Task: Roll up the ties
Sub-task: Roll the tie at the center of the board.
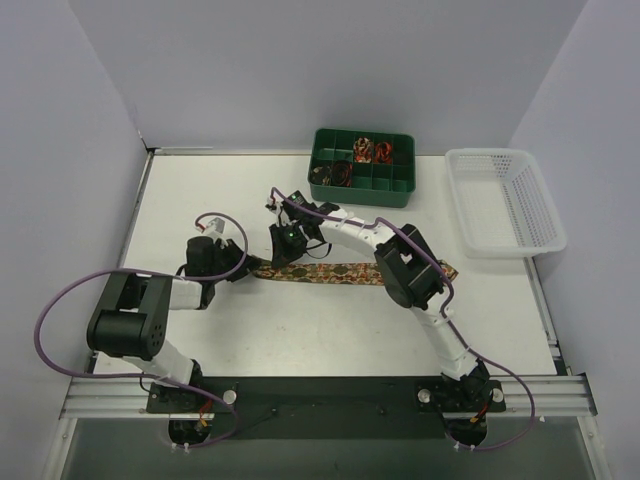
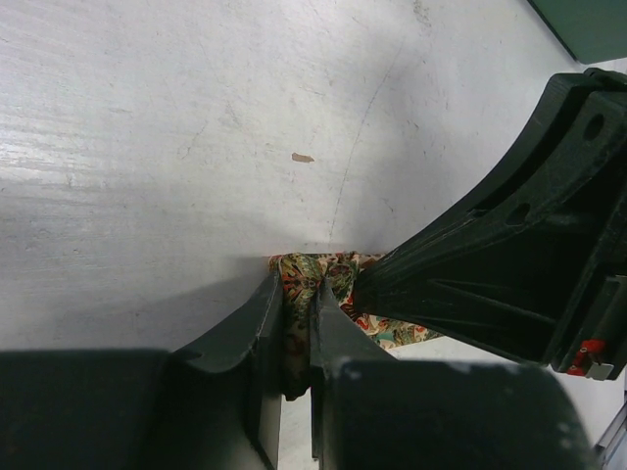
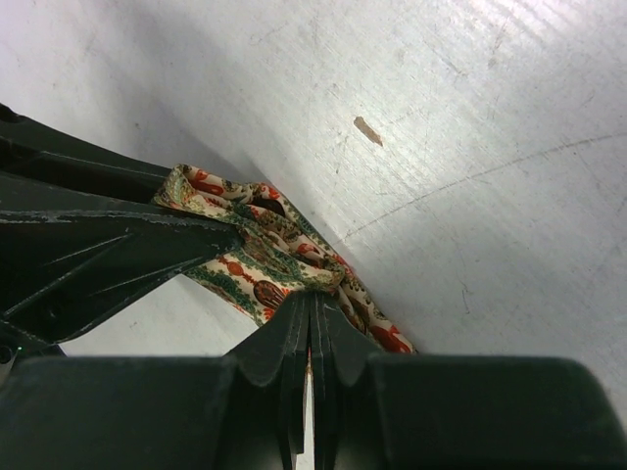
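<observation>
A brown-gold patterned tie (image 1: pixel 340 271) lies as a long strip across the middle of the table, its right end near the right arm's elbow. My left gripper (image 1: pixel 246 266) is shut on the tie's left end; in the left wrist view the fabric (image 2: pixel 301 277) is pinched between the jaws (image 2: pixel 299 286). My right gripper (image 1: pixel 287 254) is shut on the same bunched end just to the right. In the right wrist view the folded fabric (image 3: pixel 257 257) sits at its closed jaws (image 3: pixel 312 300). Each gripper shows in the other's wrist view, almost touching.
A green compartment bin (image 1: pixel 361 166) at the back holds several rolled ties (image 1: pixel 372 150). A white plastic basket (image 1: pixel 505 200) stands at the back right. Purple cables (image 1: pixel 60 300) loop off both arms. Walls enclose the table on three sides.
</observation>
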